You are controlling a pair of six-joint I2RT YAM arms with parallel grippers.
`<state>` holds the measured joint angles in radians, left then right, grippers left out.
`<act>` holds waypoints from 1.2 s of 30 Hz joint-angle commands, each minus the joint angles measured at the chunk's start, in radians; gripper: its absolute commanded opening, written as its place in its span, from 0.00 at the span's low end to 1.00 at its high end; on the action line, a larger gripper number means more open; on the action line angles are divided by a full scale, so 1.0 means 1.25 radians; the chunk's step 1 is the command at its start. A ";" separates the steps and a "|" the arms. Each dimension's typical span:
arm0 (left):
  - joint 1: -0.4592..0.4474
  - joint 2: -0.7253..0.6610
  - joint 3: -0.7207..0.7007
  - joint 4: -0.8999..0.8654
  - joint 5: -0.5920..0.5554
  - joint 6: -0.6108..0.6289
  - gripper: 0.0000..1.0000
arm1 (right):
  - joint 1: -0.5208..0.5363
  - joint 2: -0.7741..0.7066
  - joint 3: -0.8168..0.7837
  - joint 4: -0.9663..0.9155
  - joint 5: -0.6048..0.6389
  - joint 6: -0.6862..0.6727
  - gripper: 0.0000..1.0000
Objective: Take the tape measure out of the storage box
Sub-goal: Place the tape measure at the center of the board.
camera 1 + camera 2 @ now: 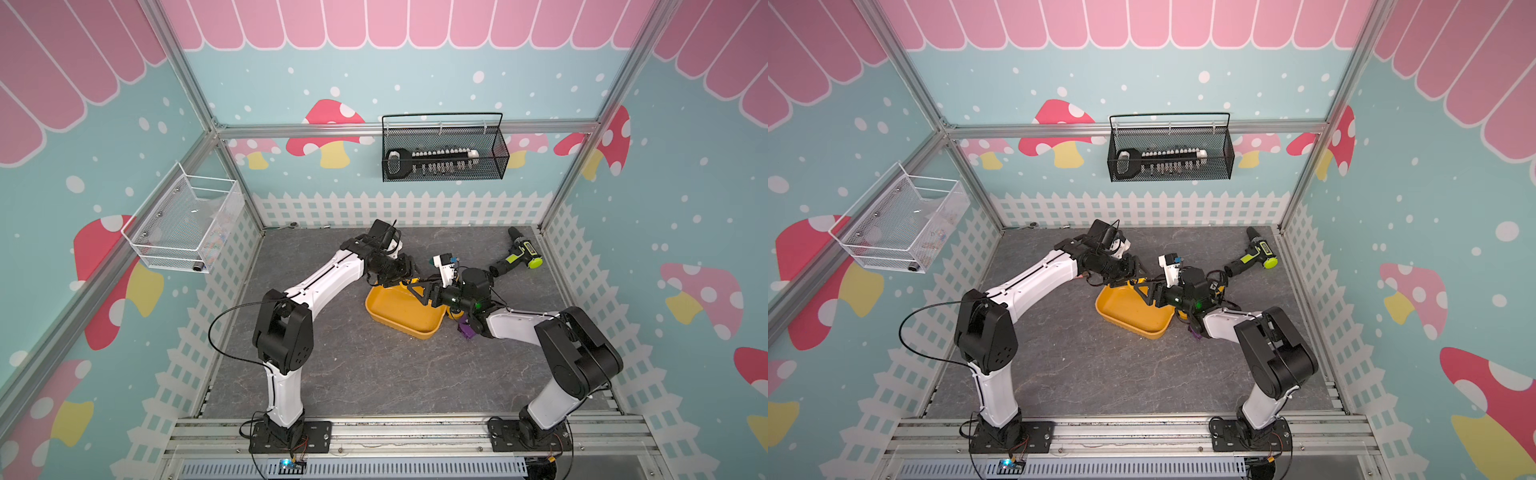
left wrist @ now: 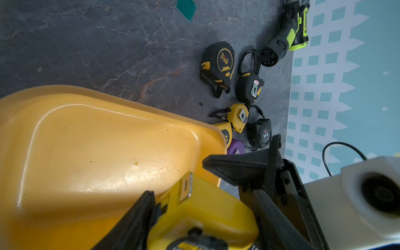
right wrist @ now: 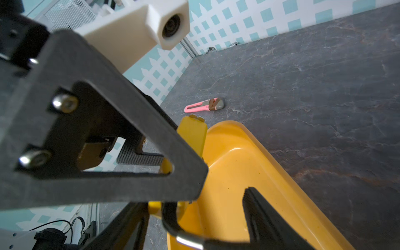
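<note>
In both top views the arms meet over the 12 o'clock rim of the storage box (image 1: 399,316), which sits mid-surface (image 1: 353,365), but the arms hide what is held. The left wrist view settles it: the left gripper (image 2: 201,218) is clamped on a yellow tape measure (image 2: 201,203), held above that end of the box and clear of its bare floor. The right wrist view shows the right gripper (image 3: 193,201) with jaws apart, either side of the tape's black strap (image 3: 168,218); the near jaw is not touching it.

Only the left wrist view shows the loose tape measures (image 2: 218,67) lying on the surface at the box's 3 o'clock, short of the drill (image 1: 519,255). The top views show just some of them (image 1: 466,330). The pink utility knife (image 3: 203,105) appears only in the right wrist view.
</note>
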<state>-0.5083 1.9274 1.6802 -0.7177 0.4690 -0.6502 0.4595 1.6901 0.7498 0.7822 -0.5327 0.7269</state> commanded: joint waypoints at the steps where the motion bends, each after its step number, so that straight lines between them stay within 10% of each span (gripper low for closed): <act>1: -0.003 -0.038 -0.013 0.023 0.029 -0.019 0.49 | 0.005 0.034 0.017 0.106 0.051 0.056 0.66; 9: -0.002 -0.057 -0.037 0.030 0.017 -0.019 0.52 | 0.013 0.051 0.030 0.135 0.045 0.077 0.24; 13: -0.001 -0.070 -0.043 0.030 0.002 -0.008 0.72 | 0.013 0.022 0.012 0.122 0.049 0.077 0.12; 16: 0.003 -0.091 -0.044 0.030 -0.032 0.012 0.98 | 0.006 -0.014 -0.007 0.079 0.053 0.072 0.10; 27: 0.058 -0.195 -0.071 -0.057 -0.316 0.142 0.99 | -0.215 -0.199 -0.029 -0.337 0.021 -0.051 0.10; 36: 0.101 -0.239 -0.190 -0.070 -0.401 0.161 0.99 | -0.276 0.026 0.241 -0.652 -0.056 -0.234 0.14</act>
<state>-0.4137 1.6650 1.4738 -0.7765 0.0387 -0.4747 0.1131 1.6436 1.0145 0.1188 -0.5476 0.5163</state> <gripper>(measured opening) 0.990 0.261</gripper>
